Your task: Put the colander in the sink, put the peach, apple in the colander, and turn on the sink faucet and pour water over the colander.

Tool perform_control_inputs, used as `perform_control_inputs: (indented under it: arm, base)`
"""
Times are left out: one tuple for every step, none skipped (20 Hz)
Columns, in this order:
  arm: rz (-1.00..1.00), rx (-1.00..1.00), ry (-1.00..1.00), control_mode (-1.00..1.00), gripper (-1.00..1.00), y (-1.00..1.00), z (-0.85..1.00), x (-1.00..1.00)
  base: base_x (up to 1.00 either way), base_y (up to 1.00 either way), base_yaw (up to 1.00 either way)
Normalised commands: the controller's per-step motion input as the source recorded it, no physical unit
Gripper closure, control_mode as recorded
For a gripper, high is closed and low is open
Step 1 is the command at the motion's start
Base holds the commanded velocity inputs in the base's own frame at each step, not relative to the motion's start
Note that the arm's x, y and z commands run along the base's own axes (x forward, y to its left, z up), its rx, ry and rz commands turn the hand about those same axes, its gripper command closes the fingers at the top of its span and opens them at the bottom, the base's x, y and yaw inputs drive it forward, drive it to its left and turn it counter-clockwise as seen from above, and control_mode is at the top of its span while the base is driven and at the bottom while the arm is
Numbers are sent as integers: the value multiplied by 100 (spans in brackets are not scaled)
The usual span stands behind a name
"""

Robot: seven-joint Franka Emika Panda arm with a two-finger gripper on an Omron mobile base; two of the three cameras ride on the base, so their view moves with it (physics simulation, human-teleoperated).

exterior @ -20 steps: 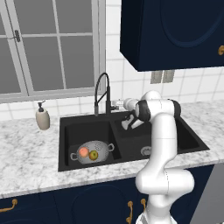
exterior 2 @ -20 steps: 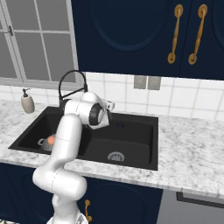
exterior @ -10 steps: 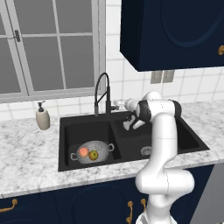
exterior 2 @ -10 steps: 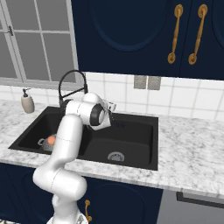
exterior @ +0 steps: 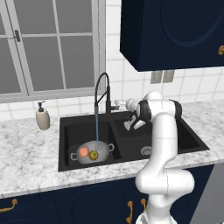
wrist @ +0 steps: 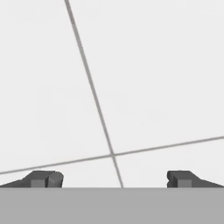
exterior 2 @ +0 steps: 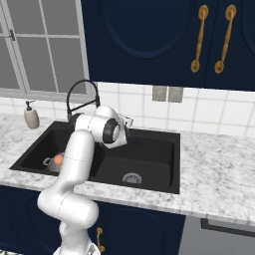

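The white marbled counter [exterior: 30, 153] carries the matte black double-basin sink [exterior: 127, 135], seen in the right base view as well [exterior 2: 149, 159]. The white arm with dark joints [exterior: 159, 144] rises in front of the sink, its wrist bent over the basin divider near the back wall. The tall black gooseneck faucet [exterior: 103, 89] arches over the left basin, and a thin blue stream of water [exterior: 96, 127] falls straight from its spout into the small silver-grey perforated metal colander [exterior: 94, 152] on that basin's floor. Inside the colander lie the orange-pink peach [exterior: 83, 152] and the yellow-green apple [exterior: 93, 155], apparently touching, though they are small here. The gripper [wrist: 113, 179] faces white wall tiles, fingers spread wide apart, grasping nothing.
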Motion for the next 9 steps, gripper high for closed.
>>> perform_control_inputs:
  arm:
    - [0,0,-5,-100,-100,-66,-9,0]
    - [0,0,-4,-100,-100,-59,-5,0]
    - [0,0,-2,-100,-100,-52,-2,0]
    - [0,0,-2,-100,-100,-49,-2,0]
    - [0,0,-1,-100,-100,-43,0,0]
    - [0,0,0,-100,-100,-34,0,0]
    - [0,1,0,-100,-100,-41,0,0]
    - [6,0,0,-100,-100,-24,0,0]
    - [0,0,0,-100,-100,0,0,0]
  base:
    - [0,0,0]
    - [0,0,0]
    - [0,0,0]
    - [0,0,0]
    - [0,0,0]
    - [0,0,0]
    - [0,0,0]
    - [0,0,0]
    - [0,0,0]
